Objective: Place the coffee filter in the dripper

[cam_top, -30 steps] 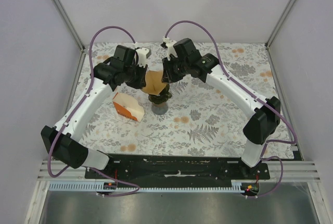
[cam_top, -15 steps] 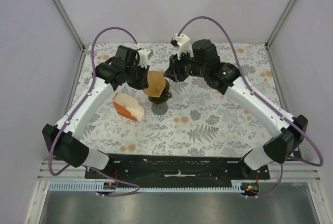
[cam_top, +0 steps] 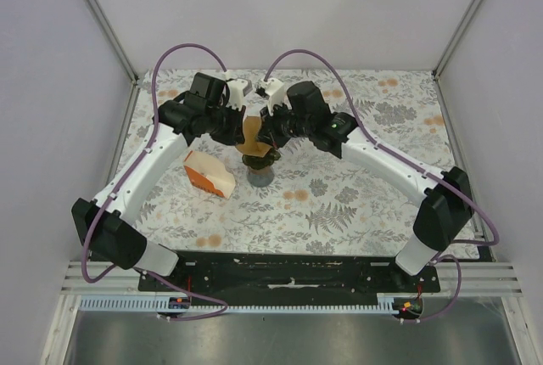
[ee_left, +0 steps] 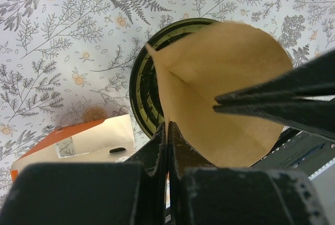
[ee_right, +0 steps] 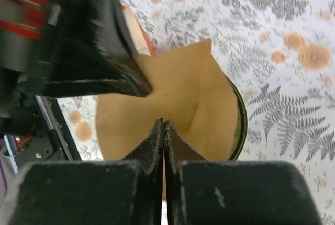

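top external: left hand point(cam_top: 241, 127) and right hand point(cam_top: 265, 131) meet over the dripper point(cam_top: 260, 162). the coffee filter point(cam_top: 253, 133) is between them, its lower end at the dripper's mouth. orange and white carton point(cam_top: 209, 173) lies just left of the dripper on the floral table point(cam_top: 356, 187).
left wrist: fingers pressed together on the filter's near edge; filter opened into a cone over the dripper rim.
right wrist: fingers pinched together on the filter's wall.
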